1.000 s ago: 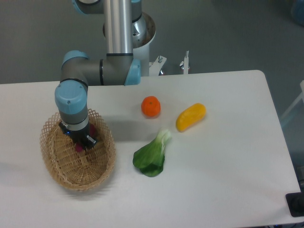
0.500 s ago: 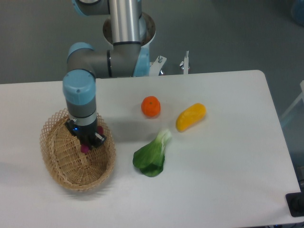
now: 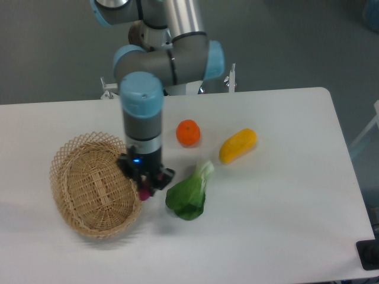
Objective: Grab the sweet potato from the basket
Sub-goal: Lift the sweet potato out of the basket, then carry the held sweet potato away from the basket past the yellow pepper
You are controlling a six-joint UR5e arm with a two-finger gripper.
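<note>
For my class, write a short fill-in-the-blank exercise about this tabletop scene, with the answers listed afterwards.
1. The hand grips the reddish-purple ____.
2. The wicker basket now holds ____ produce.
3. The round orange fruit lies left of the ____ vegetable.
4. The leafy green lies to the ____ of the hand.

Answers: sweet potato; no; yellow; right
</note>
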